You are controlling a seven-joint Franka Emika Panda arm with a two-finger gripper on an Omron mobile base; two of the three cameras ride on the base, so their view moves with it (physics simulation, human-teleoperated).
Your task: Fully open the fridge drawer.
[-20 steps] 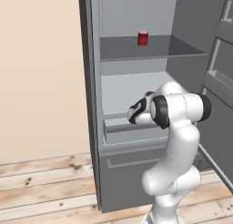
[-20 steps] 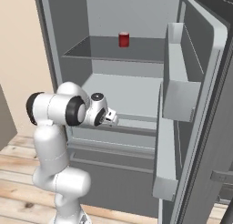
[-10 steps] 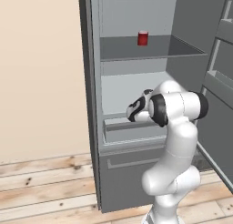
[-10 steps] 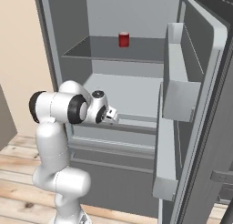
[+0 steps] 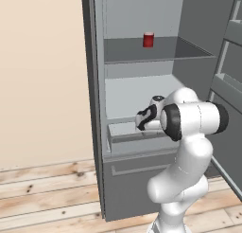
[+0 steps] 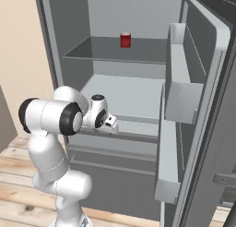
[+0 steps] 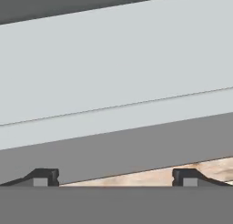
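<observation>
Grey is the fridge (image 5: pixel 97 109), and I count one red can (image 5: pixel 148 40), one shelf (image 6: pixel 115 55) and one drawer (image 5: pixel 124 131). Since a second ago my arm has pulled back a little toward the base, and the drawer sticks out a bit past the fridge floor. My pincer (image 7: pixel 116 176) sits just over the drawer's front edge, with its two tips (image 7: pixel 45 176) set wide apart and nothing between them. Up above the pincer, the can stands alone on the shelf. I cannot see into the drawer.
</observation>
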